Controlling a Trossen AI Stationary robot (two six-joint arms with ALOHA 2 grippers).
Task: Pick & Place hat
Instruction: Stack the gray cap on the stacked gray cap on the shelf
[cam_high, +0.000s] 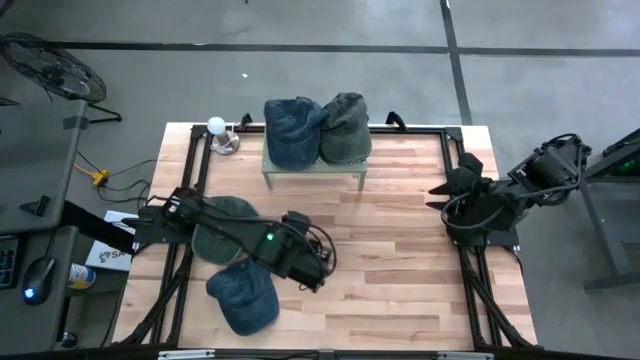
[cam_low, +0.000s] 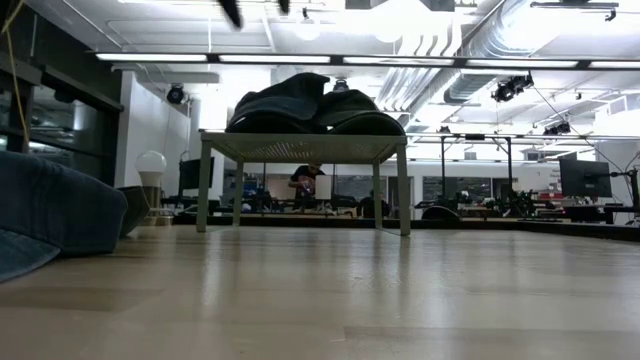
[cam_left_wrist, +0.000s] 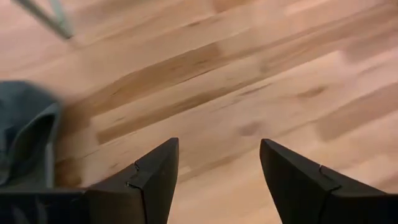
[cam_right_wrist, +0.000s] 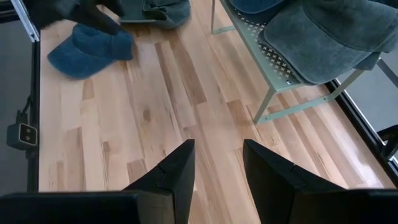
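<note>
hats on table and stand; no writing can be read.
left gripper (cam_left_wrist: 217, 180) and right gripper (cam_right_wrist: 217, 171) are held apart, empty, the left one near blue hat (cam_high: 243, 295).

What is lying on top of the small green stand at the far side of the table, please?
Two hats lie side by side on the green stand: a blue hat and a grey-green hat, touching. They cover most of its top, so anything beneath them is hidden.
</note>
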